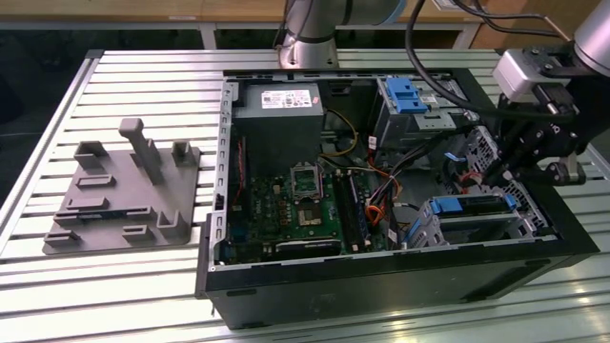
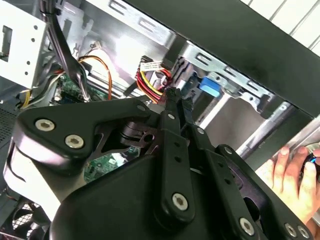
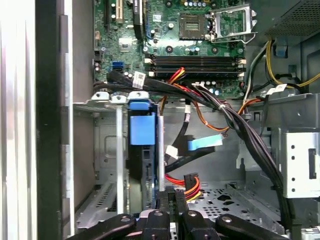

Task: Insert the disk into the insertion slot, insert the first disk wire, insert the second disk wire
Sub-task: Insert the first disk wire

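Exterior view: we log the disk (image 1: 467,206) seated in its slot (image 1: 481,223), with the gripper (image 1: 493,171) close over it.
Second wrist view: fingers (image 2: 171,115) pinched nearly together, a cable visible at their tips.
First wrist view: blue-plugged wire (image 3: 205,142) lies beyond the fingertips, its plug lying crosswise; red-and-yellow plug (image 3: 192,182) just beside them.

No text can be read with certainty. The white printed label (image 1: 291,100) on the grey metal power supply box (image 1: 276,139) carries print too fine to make out. The small white tag (image 3: 139,78) on a black cable (image 3: 117,78) has indistinct characters.
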`<state>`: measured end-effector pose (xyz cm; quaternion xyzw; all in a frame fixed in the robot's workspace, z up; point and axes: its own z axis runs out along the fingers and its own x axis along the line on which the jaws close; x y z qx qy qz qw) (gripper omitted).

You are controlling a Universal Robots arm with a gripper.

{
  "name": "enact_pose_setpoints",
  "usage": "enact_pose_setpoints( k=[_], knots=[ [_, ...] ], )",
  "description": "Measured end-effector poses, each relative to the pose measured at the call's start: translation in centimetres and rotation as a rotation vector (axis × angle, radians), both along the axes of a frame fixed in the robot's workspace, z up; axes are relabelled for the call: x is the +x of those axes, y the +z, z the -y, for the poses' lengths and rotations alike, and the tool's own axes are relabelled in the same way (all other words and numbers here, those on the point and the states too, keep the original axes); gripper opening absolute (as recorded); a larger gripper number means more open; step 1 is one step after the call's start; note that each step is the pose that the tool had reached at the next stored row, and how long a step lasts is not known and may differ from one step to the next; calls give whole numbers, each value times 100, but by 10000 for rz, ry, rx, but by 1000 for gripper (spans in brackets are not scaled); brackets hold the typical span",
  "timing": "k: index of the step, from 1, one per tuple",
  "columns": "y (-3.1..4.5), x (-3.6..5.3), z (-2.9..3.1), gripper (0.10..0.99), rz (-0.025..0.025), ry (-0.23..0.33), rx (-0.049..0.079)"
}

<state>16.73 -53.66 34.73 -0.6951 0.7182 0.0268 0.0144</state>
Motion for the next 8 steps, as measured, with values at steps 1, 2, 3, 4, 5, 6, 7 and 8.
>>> enact_pose_setpoints(
  k=[1, 2, 3, 4, 5, 6, 7, 8],
  knots=[
    [0, 0, 20, 165, 0, -3, 8],
    [0, 0, 35, 165, 0, -6, 17],
    [0, 0, 47, 165, 0, -10, 30],
    [0, 0, 59, 165, 0, -12, 44],
    [0, -2, 71, 165, 0, -16, 55],
    [0, -3, 85, 165, 0, -16, 65],
    [0, -5, 99, 165, 0, -17, 71],
    [0, -9, 111, 165, 0, -17, 77]
  ],
)
